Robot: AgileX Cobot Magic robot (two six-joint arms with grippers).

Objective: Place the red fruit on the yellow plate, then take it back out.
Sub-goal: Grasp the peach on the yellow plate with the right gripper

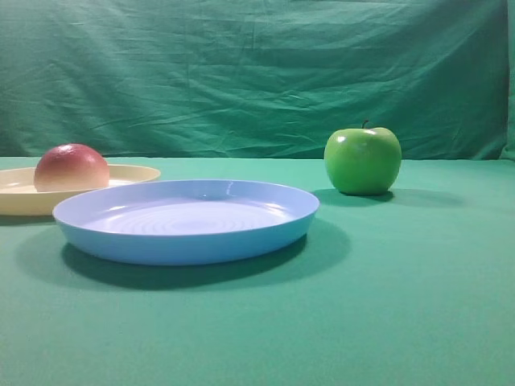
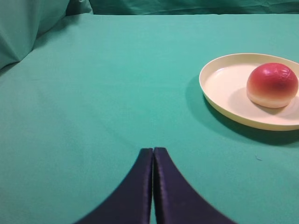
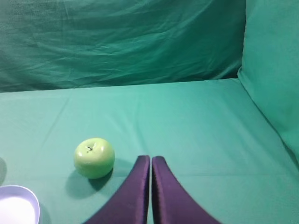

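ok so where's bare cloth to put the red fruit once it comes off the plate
Bare green cloth spreads left of the shallow cream-yellow plate holding the matte red fruit, beyond the shut left gripper. More lies right of the glossy green apple. Crowded: yellow plate behind the round light blue plate.

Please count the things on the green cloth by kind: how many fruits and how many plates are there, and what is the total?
Fruits: 2, the red fruit and the green apple.
Plates: 2, the yellow plate holding the red fruit, and the blue plate, which holds nothing.
Total: 4
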